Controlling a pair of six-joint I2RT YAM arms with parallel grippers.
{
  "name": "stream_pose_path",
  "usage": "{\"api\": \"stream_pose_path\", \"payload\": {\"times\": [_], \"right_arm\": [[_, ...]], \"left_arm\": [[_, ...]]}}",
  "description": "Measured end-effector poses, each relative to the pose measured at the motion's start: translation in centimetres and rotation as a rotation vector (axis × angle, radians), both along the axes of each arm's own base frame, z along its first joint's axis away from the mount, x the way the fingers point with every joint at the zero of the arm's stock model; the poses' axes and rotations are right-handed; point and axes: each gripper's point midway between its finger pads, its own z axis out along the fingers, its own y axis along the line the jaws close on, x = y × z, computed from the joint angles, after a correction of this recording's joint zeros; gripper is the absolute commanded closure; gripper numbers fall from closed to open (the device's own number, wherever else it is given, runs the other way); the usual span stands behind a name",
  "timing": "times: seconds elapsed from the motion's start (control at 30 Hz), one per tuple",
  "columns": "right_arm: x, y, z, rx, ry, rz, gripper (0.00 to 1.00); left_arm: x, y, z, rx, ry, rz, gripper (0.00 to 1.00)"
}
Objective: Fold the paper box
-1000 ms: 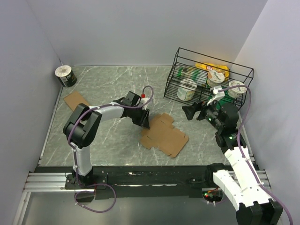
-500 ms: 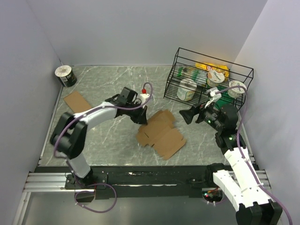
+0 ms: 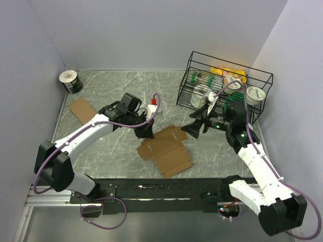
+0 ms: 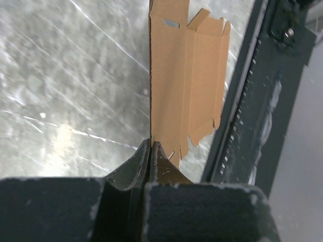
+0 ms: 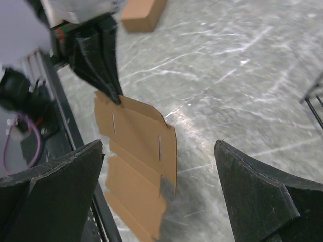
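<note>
The flat, unfolded brown paper box [image 3: 165, 148] lies near the table's front middle. My left gripper [image 3: 143, 134] is shut on its far left edge. In the left wrist view the sheet [image 4: 184, 75] runs edge-on away from the pinched fingers [image 4: 150, 146], lifted off the table. My right gripper [image 3: 192, 129] is open and empty just right of the sheet's far corner. In the right wrist view the box [image 5: 139, 151] hangs between and beyond its wide-open fingers [image 5: 55, 194].
A black wire basket [image 3: 224, 88] with cups and packets stands at the back right. A second, closed cardboard box [image 3: 82, 109] lies at the left. A dark tub with a white lid sits in the back left corner. The black front rail [image 3: 161, 189] runs along the near edge.
My left gripper has pulled the box left and toward the front, rotating it. My right gripper has reached left toward the box's far right corner.
</note>
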Motion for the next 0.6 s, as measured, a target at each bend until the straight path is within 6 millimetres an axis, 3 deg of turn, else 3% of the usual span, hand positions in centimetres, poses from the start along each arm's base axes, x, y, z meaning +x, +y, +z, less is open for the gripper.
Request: {"api": "stream_pose_path", "payload": {"times": [0.2, 0.6], "right_arm": [[-2.2, 2.8, 1.5, -0.068, -0.053, 0.155, 0.01], [-1.9, 3.9, 0.3, -0.200, -0.020, 0.282, 0.05]], "left_arm": [[-2.1, 0.7, 1.3, -0.013, 0.012, -0.052, 0.99], [-5.0, 0.2, 3.2, -0.068, 0.016, -0.140, 0.99]]}}
